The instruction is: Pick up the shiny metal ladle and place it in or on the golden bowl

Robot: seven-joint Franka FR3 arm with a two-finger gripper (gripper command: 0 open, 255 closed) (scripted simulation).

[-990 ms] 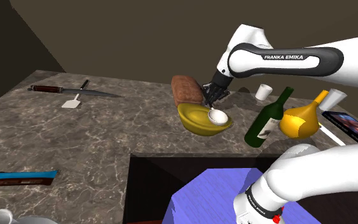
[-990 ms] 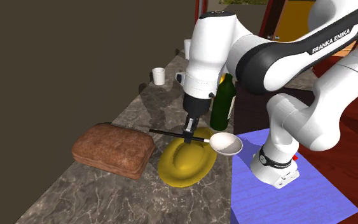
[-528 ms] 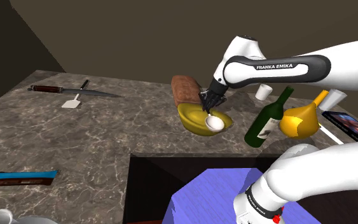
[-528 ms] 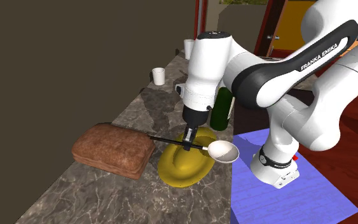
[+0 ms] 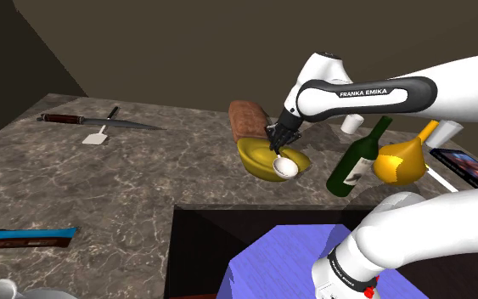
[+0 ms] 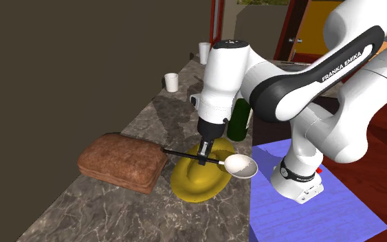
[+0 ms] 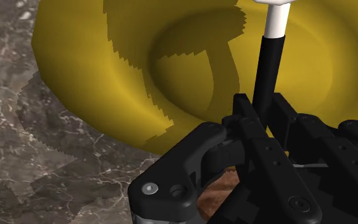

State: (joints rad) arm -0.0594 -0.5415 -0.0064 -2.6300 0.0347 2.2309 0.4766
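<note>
Presently, ladle (image 6: pixel 240 166) clasped by its dark handle in the closed black gripper (image 6: pixel 205 154), held level over the yellow bowl (image 6: pixel 197 180), pale scoop jutting past the bowl's rim, brown loaf (image 6: pixel 122 160) seen just beside the bowl on the marbled counter (image 6: pixel 95 213).

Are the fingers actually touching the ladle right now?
Touching. In the wrist view the fingers clasp the black handle of the ladle between them, over the yellow bowl.

Loaf (image 5: pixel 247 119) and bottle (image 5: pixel 356 160) flank the bowl (image 5: pixel 254 157); counter (image 5: pixel 143 183) toward the knife (image 5: pixel 92 121) lies open.
</note>
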